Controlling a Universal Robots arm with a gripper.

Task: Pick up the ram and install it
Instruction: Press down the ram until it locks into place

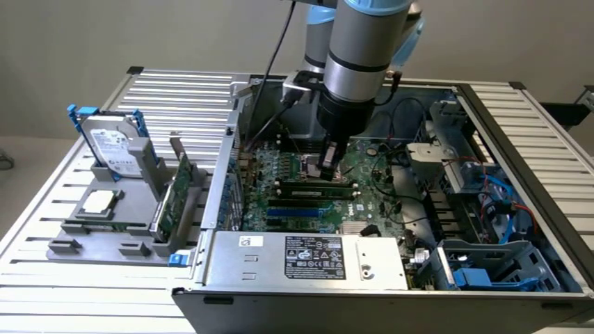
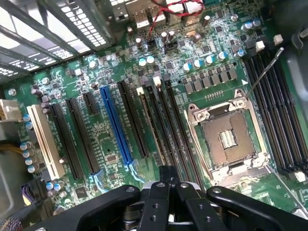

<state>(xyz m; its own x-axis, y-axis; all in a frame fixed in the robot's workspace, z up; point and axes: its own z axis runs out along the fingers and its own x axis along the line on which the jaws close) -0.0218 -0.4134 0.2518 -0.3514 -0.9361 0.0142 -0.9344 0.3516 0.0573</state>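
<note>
- Hand point(image 1: 332, 169) pressed together, pinching nothing visible, tips low over the motherboard point(image 1: 371, 202).
- Ram point(image 1: 314, 186) standing along a slot, just beside the tips.
- Probably seating: press straight down, evenly, without tilting the stick.

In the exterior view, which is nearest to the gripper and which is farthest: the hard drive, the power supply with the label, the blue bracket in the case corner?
1. Power supply: at the case's near edge, closest to the gripper.
2. Hard drive: upright in the grey holder, the exterior view's left.
3. Blue bracket: near corner, the exterior view's right; almost as far as the hard drive.
</note>
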